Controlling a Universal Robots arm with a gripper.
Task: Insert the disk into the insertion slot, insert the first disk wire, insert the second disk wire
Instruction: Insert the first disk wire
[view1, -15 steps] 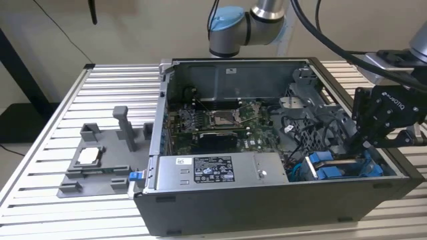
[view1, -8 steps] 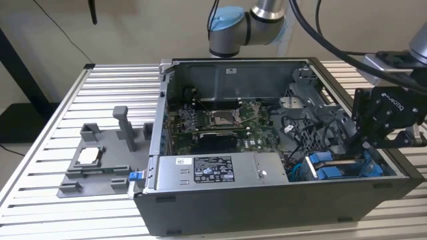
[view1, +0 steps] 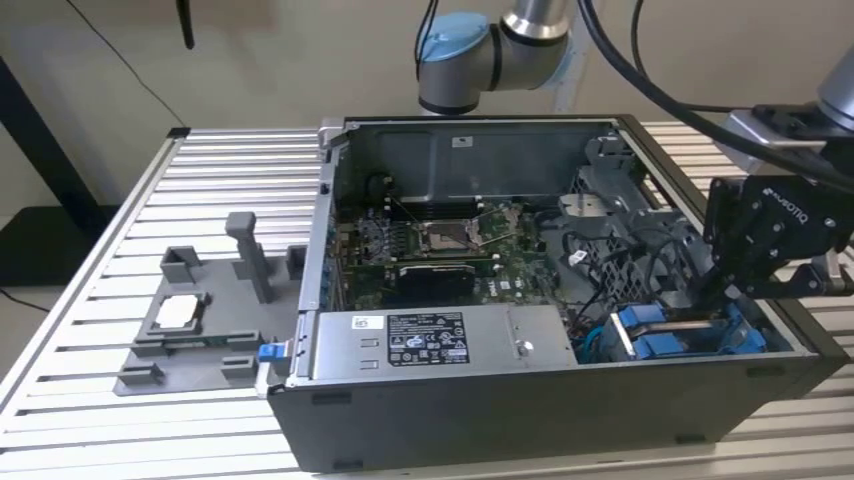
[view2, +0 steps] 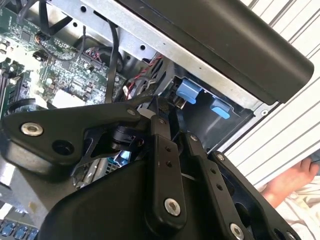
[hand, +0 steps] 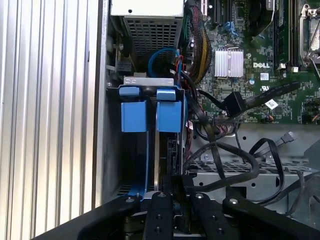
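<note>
The disk (hand: 162, 150) stands on edge in its blue carrier (hand: 134, 116), sunk into the insertion slot (hand: 114, 150), the dark metal bay at the case's front corner. In the exterior view the disk (view1: 681, 324) shows as a pale strip between blue frames at the lower right. My black gripper (view1: 705, 300) reaches down into that bay. In both wrist views its fingers (hand: 167, 192) stand close together, and the gripper (hand: 174, 182) (view2: 160, 102) is shut on the plug of a black disk wire. A loose black cable with a connector (hand: 234, 104) lies beside the bay.
The open computer case holds a motherboard (view1: 441, 240) and a grey labelled power-supply box (view1: 427, 340). A blue cable (hand: 161, 54) loops behind the bay. A grey fixture (view1: 187, 335) sits on the slatted table (view1: 200, 160). A person's hand (view2: 295, 177) is beyond the case.
</note>
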